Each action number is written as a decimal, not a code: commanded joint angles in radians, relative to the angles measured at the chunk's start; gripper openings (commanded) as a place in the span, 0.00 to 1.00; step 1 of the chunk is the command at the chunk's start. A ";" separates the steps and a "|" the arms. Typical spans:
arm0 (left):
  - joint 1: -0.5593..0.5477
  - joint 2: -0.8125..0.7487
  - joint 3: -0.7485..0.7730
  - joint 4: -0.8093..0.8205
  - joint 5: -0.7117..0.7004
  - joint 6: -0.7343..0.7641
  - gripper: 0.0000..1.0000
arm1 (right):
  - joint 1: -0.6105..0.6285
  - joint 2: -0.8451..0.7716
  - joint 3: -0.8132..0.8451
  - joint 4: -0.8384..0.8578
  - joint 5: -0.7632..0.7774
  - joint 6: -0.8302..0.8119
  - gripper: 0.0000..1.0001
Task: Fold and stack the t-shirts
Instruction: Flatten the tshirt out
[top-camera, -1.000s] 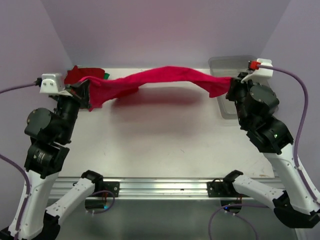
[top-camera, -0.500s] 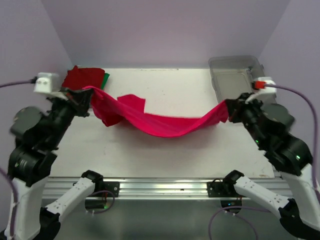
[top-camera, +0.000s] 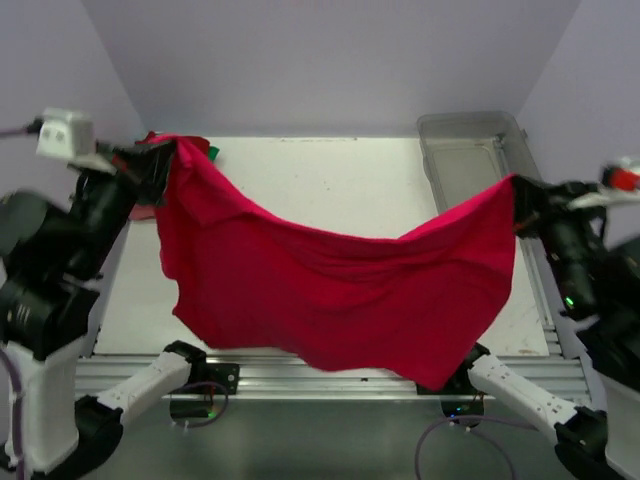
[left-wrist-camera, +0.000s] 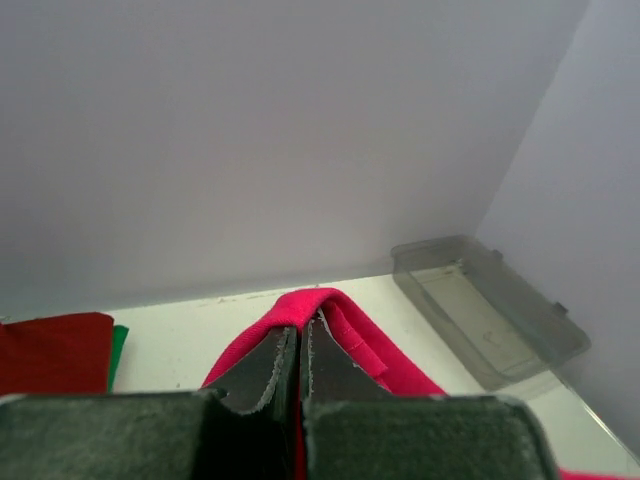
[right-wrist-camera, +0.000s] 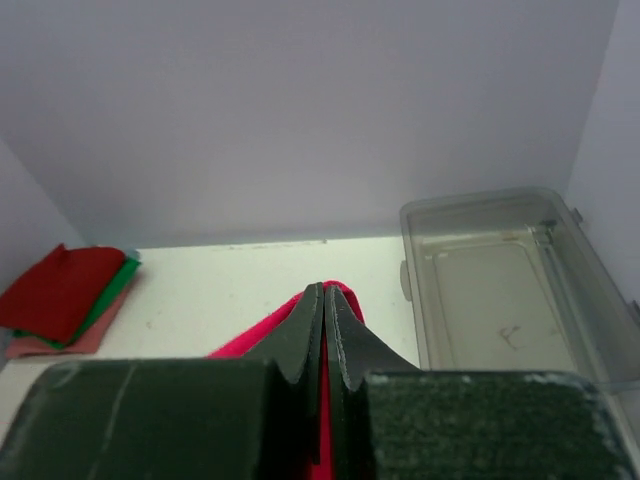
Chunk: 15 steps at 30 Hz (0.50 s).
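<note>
Left end effector (top-camera: 168, 160) and right end effector (top-camera: 514, 193) are each clamped on opposite ends of the crimson-pink t-shirt (top-camera: 340, 290), which hangs spread between them above the counter (top-camera: 330, 175). I'd lower both sides evenly, bottom edge first, so it lands flat without wrinkles.

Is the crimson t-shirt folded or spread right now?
Spread: the crimson t-shirt hangs open between the left gripper and right gripper.
</note>
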<state>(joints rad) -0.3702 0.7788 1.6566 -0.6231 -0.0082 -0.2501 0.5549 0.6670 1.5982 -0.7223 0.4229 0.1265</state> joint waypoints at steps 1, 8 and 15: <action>-0.038 0.398 0.217 -0.085 -0.221 0.035 0.00 | -0.004 0.364 0.014 -0.012 0.171 0.036 0.00; 0.074 1.091 0.830 -0.152 -0.009 0.000 0.00 | -0.162 1.075 0.734 -0.158 -0.007 0.105 0.00; 0.157 1.052 0.769 0.164 0.114 0.043 0.00 | -0.181 1.025 0.721 0.158 0.017 -0.040 0.00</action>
<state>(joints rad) -0.2321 2.0163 2.3562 -0.6991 0.0105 -0.2413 0.3557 2.0090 2.4298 -0.7807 0.4309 0.1581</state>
